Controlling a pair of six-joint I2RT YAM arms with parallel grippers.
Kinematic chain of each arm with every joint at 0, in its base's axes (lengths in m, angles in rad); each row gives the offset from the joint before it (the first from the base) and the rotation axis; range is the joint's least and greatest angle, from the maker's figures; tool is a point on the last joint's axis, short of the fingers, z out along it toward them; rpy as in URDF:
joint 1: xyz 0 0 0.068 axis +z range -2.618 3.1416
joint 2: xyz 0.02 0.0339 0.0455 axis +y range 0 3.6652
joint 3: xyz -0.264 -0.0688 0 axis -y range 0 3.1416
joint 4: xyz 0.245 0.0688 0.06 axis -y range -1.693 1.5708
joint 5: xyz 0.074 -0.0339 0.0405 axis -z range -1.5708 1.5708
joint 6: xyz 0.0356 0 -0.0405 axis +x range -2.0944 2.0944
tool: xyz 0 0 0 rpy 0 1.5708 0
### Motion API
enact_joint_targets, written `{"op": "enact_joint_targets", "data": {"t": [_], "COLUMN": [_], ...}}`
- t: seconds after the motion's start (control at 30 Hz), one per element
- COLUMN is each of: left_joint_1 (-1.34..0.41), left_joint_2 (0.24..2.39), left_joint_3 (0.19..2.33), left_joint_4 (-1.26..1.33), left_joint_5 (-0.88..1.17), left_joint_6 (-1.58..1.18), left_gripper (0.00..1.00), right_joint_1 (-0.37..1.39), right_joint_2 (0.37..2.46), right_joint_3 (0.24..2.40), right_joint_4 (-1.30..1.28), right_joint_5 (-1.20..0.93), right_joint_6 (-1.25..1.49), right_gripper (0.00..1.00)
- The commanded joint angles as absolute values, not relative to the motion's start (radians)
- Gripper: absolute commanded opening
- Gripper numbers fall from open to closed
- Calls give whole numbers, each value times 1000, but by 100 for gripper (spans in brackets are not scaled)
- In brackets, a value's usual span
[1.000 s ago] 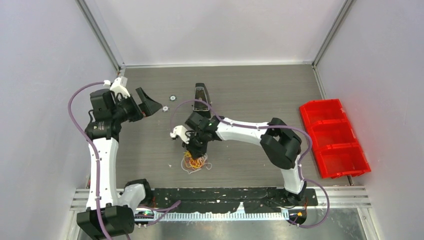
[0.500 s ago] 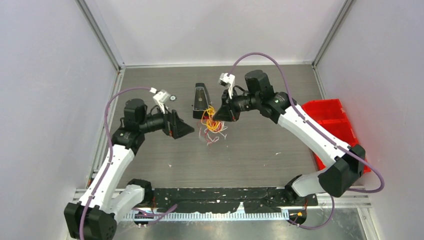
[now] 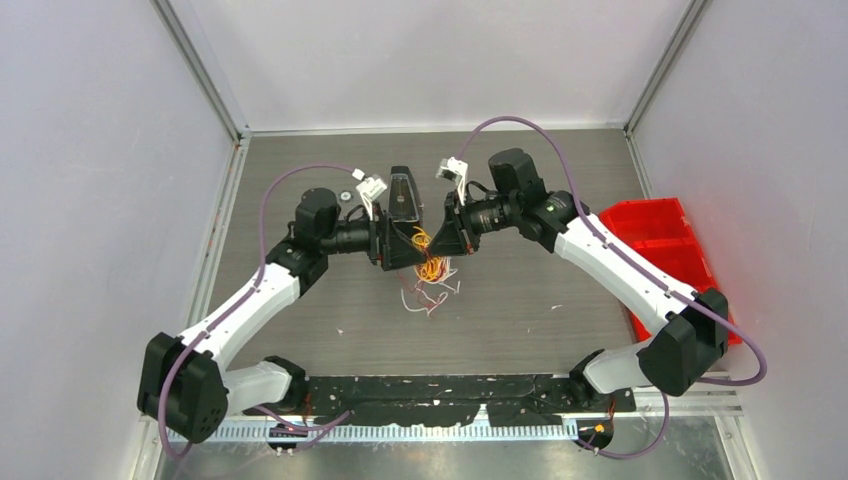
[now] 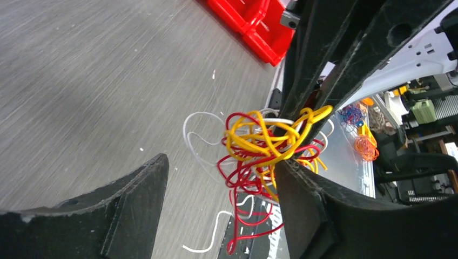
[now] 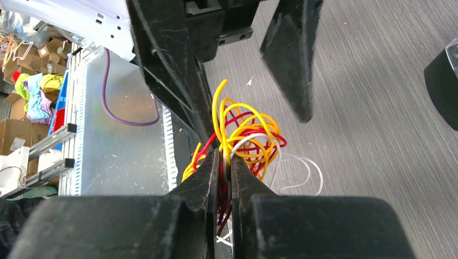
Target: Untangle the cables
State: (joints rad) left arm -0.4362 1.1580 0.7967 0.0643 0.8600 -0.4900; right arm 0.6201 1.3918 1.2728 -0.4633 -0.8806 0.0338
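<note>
Red bin: three compartments in a row showing only their red floors, at the right edge of the tabletop, well apart from the cables. Cables: one tangle of yellow-orange, red and white loops, hanging above mid-tabletop, white and red ends trailing below. Right tool is pinched closed on the tangle's strands; left tool is spread wide, one finger either side of the tangle.

yellow, red and white cables; red bins; grey woodgrain table.
</note>
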Motion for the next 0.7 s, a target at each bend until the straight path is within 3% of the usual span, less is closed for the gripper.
{"op": "enact_joint_targets", "data": {"t": [0.0,0.17,0.33,0.5,0.67], "left_joint_1": [-463,-458,-331,-170,-150], "left_joint_2": [1174,1142,1101,1039,1032], "left_joint_3": [798,769,747,722,713], "left_joint_4": [245,238,257,128,48], "left_joint_5": [906,943,1019,1001,955], "left_joint_6": [-577,-576,-691,-630,-569], "left_gripper": [61,3,0,0,0], "right_joint_1": [617,569,461,315,275], "right_joint_2": [1351,1316,1311,1312,1337], "right_joint_3": [1258,1216,1205,1189,1152], "right_joint_4": [-390,-356,-403,-542,-568], "right_joint_5": [-937,-951,-969,-949,-952], "right_joint_6": [55,81,61,-71,-103], "right_gripper": [5,6,7,10,6]}}
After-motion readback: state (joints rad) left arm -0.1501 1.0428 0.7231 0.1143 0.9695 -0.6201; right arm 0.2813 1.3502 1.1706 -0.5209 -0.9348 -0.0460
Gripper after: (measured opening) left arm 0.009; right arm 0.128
